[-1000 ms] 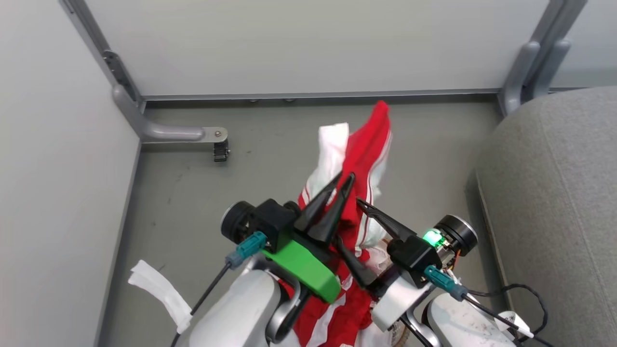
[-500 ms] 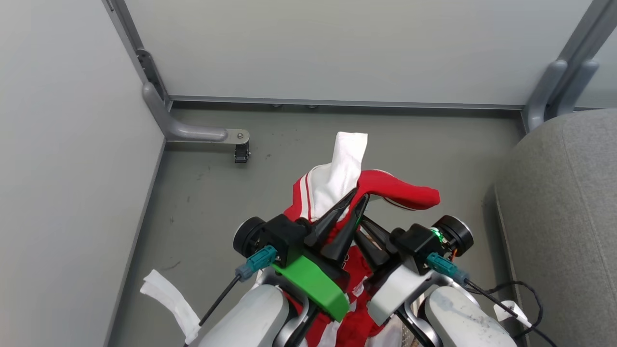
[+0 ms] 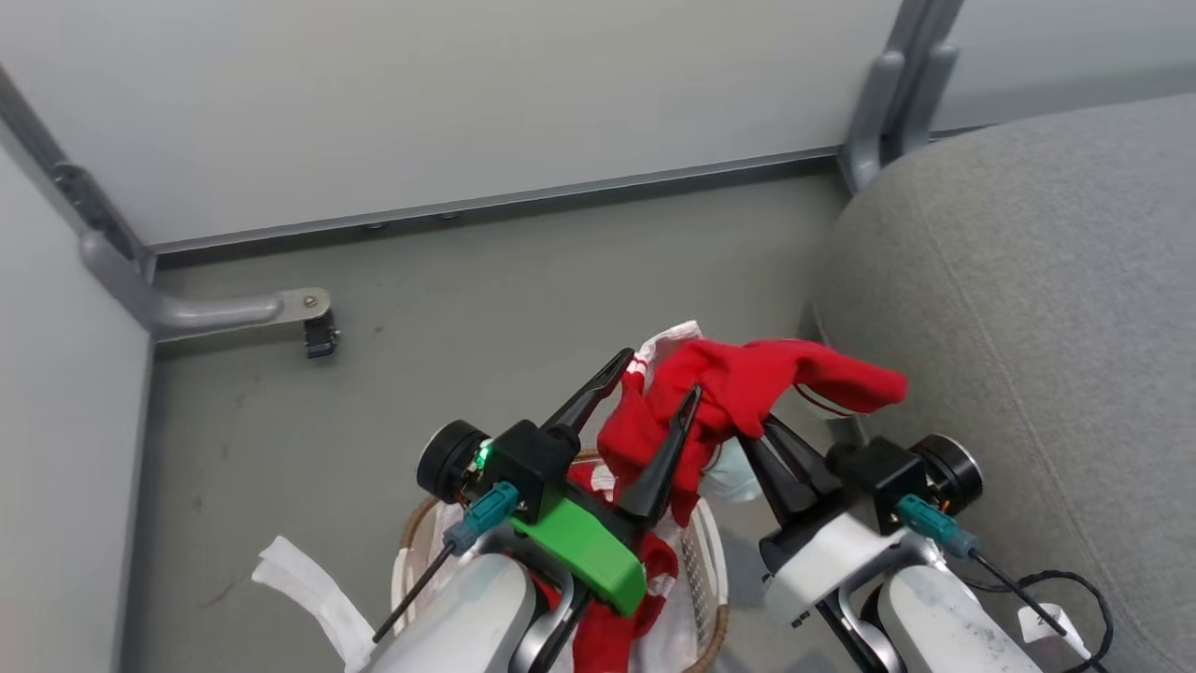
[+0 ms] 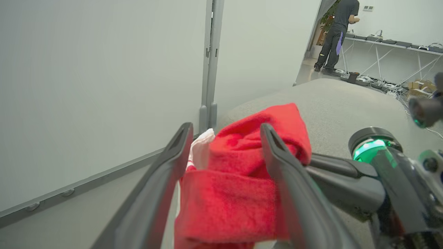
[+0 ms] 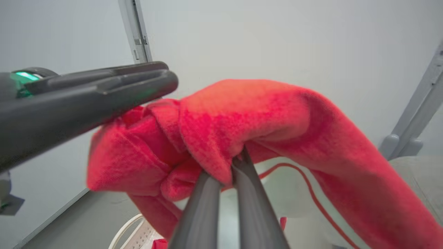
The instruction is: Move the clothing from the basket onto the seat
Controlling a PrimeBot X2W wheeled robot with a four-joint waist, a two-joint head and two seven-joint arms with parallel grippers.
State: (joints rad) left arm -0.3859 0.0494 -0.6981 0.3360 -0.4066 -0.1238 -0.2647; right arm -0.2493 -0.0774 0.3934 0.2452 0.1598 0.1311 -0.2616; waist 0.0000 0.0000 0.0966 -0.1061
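The red clothing [image 3: 747, 383] with white trim hangs above the basket [image 3: 693, 565], its loose end draped toward the grey seat [image 3: 1028, 280]. My right gripper [image 3: 752, 437] is shut on a bunch of the red fabric; in the right wrist view its fingers [image 5: 207, 193] pinch the clothing [image 5: 263, 114]. My left gripper [image 3: 660, 374] is open, its fingers [image 4: 173, 159] spread either side of the clothing [image 4: 242, 193] without clamping it. More red and white clothing lies in the basket under my arms. The seat [image 4: 346, 103] fills the right.
Grey partition walls close the back and left. A metal foot with a caster [image 3: 313, 327] sticks out on the floor at left. A white strip [image 3: 308, 589] lies by my left arm. A black cable [image 3: 1065, 584] trails by the seat. A person [image 4: 337, 31] stands far off.
The head camera has swung right, so the seat looms larger. My left gripper has opened off the clothing. The right gripper now holds it, and the white sleeve no longer sticks up.
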